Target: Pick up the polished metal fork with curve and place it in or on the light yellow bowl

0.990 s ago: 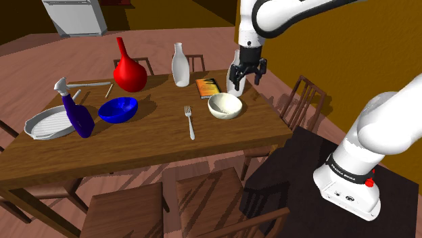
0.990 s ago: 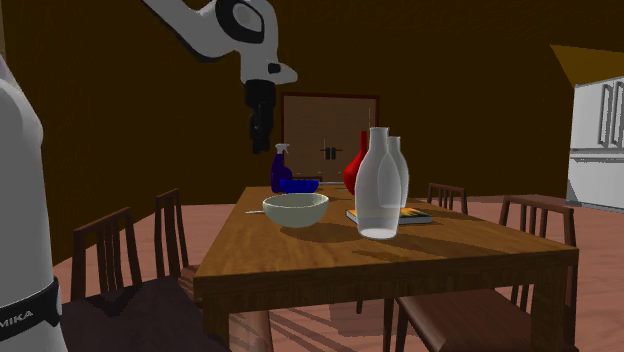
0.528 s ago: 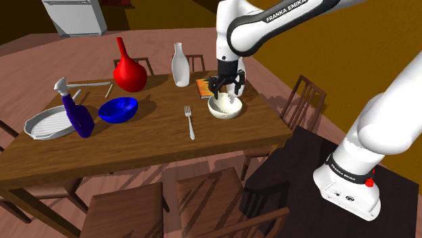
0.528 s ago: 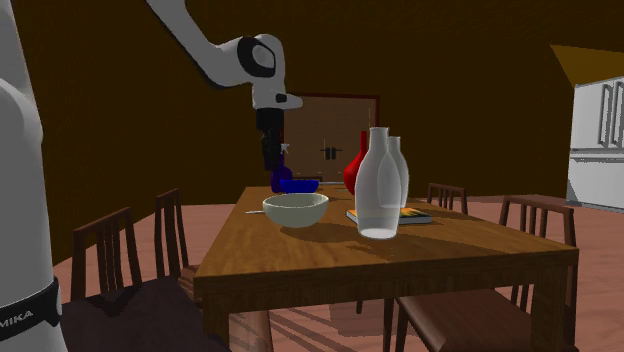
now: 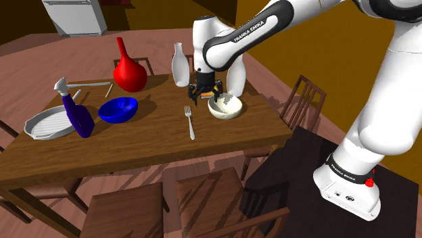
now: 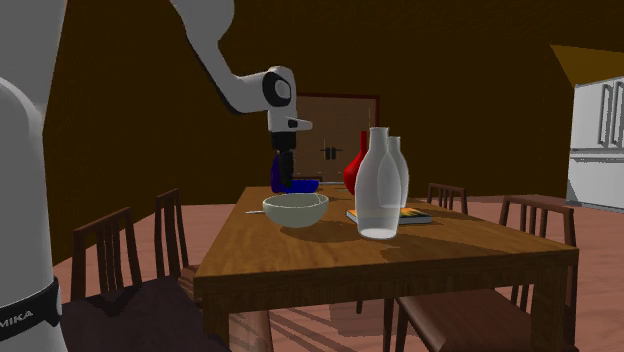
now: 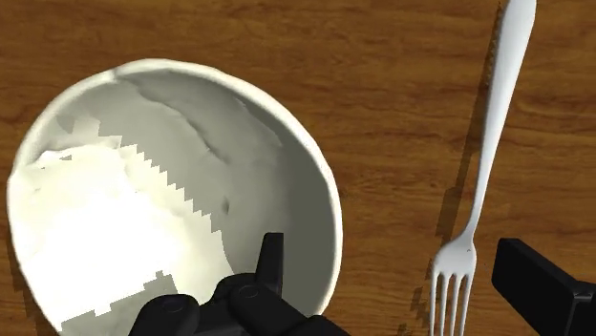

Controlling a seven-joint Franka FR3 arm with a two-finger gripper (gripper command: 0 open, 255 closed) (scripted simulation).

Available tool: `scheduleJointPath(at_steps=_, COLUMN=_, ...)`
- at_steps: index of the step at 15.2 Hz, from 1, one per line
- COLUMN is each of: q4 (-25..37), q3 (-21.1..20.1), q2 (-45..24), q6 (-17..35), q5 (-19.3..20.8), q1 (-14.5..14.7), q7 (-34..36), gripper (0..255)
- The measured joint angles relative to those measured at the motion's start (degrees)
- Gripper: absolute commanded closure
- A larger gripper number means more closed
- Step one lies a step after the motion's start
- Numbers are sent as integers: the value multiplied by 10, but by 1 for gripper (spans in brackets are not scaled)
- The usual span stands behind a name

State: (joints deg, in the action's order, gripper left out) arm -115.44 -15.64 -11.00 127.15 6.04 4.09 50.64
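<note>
Fork untouched — gripper has shifted off bowl toward it.

Wood-grain table, seemingly glossy fork

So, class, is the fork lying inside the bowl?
No, the fork lies flat on the table beside the bowl.

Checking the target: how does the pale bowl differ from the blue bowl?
The pale bowl is cream-white; the blue bowl is deep blue. In the shoulder view the pale bowl sits right of the fork, the blue bowl left of it. Both stand upright on the table.
</note>
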Motion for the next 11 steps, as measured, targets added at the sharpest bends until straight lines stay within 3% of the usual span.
scheduleJointPath(at_steps=7, q4=152, q3=15, q2=-152, q6=11, q5=47, q1=38, q7=79, gripper=0)
scheduleJointPath(at_steps=11, q4=170, q3=21, q2=-187, q6=28, q5=57, q1=47, q7=92, gripper=0)
